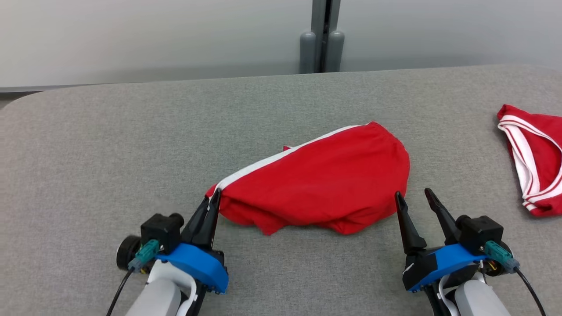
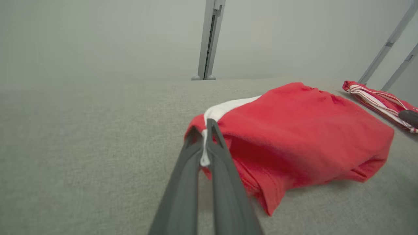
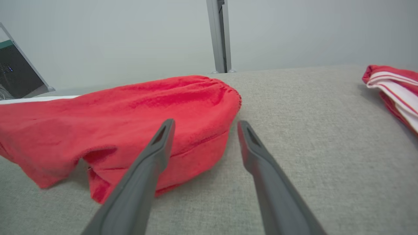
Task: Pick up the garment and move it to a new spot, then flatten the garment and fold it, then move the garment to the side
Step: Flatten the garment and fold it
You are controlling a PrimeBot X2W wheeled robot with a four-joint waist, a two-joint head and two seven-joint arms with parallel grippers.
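Lower left of frame: left pincer (image 1: 213, 198) clamped on the white-trimmed corner of the red fabric garment (image 1: 320, 184). Lower right: right pincer (image 1: 412, 195) apart, just beside it on the grey desk (image 1: 109, 153).

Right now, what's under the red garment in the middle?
The red garment rests on the grey fabric surface. At its near edge, its own folded red layers show underneath. Anything beneath its middle is covered. The left gripper pinches its white-trimmed corner.
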